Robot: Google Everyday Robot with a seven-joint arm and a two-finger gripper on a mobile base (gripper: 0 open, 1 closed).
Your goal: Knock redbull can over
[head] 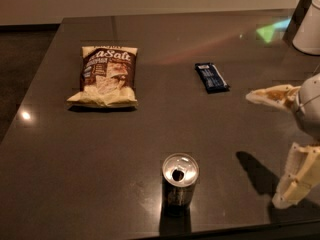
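At the near edge of the dark glossy table [75,184], a little right of centre, the redbull can [179,184] stands upright, its silver top with the open pull-tab hole facing up and its dark body casting a reflection toward the table edge. Well to the right of it, by the right border of the scene, the gripper [264,149] hangs above the table with its jaws spread wide apart and nothing between them; its pale fingers [272,95] point leftward, one farther back and one nearer, and neither touches the can. Far and left on the table lies a brown-and-cream chip bag [106,75], flat on its back. Right of it, well apart, a flat dark blue wrapped bar [211,77] lies at a slight angle. A white rounded object [307,29] sits at the far right corner
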